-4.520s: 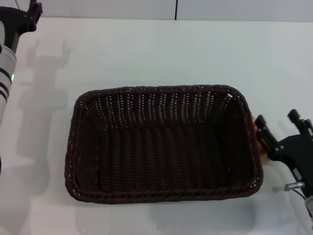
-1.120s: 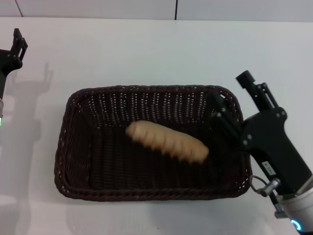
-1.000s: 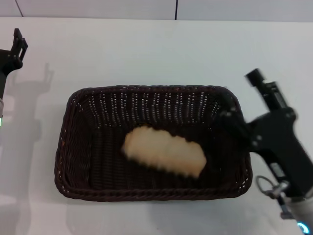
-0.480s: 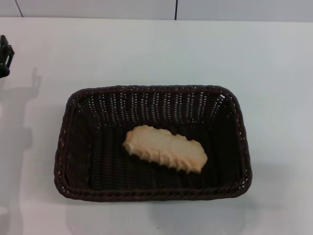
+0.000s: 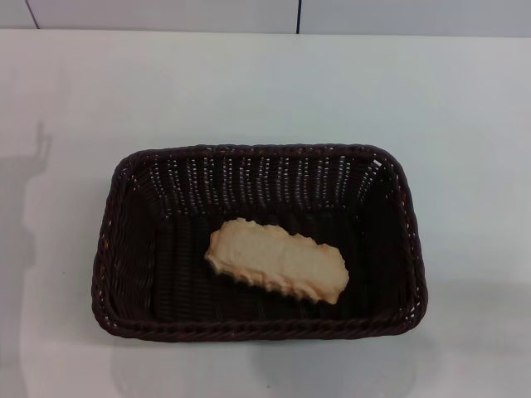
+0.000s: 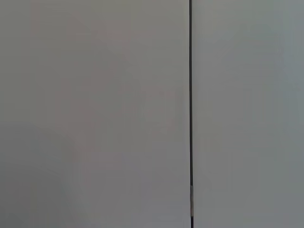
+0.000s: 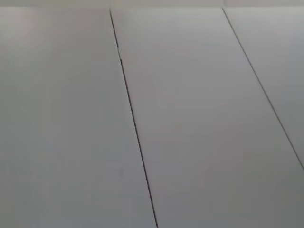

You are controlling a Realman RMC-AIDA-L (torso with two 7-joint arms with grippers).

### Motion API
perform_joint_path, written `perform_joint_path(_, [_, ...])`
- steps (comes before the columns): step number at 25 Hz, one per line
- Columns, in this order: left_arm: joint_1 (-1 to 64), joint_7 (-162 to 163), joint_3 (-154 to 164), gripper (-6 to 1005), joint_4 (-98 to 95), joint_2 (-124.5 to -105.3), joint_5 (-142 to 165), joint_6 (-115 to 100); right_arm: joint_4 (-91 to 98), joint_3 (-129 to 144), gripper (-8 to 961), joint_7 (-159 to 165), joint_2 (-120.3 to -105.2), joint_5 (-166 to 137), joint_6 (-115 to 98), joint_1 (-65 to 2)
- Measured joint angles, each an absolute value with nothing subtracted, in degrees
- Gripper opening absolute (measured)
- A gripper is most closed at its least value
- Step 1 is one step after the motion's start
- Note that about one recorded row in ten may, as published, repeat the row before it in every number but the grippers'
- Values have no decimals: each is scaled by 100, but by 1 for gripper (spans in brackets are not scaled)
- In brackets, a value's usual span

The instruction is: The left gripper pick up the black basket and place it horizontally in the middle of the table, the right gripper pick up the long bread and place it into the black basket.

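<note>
one long bread [image 5: 276, 262] lies inside the black basket [image 5: 133, 286], on the basket floor a little below the middle of the head view frame, tilted so that its left end sits slightly higher in the frame than its right end. its plain pale underside faces up, with scalloped edges showing along both long sides (the striped top is not visible). it touches the woven floor and stays apart from all four basket walls. the basket sits with its long side running left to right across the lower middle of the frame, resting on the white counter [image 5: 265, 91], its braided rim unbroken all round. a faint grey shadow falls on the counter at the left edge of the frame. neither end effector appears in any view, so whether left or right is released or clenched cannot be told. both wrist views show only pale flat panels crossed by thin dark seam lines [image 6: 190, 95] [image 7: 134, 128].
</note>
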State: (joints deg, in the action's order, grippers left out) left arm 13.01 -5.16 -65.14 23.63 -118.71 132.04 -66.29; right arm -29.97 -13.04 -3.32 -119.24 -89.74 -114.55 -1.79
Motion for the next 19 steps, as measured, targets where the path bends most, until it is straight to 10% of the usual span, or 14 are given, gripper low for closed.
perform_joint_path(19, [1293, -478, -6314, 818, 2232, -11875, 13226, -6820, -3003, -1290, 782, -307, -11945, -8955, -11442, -219])
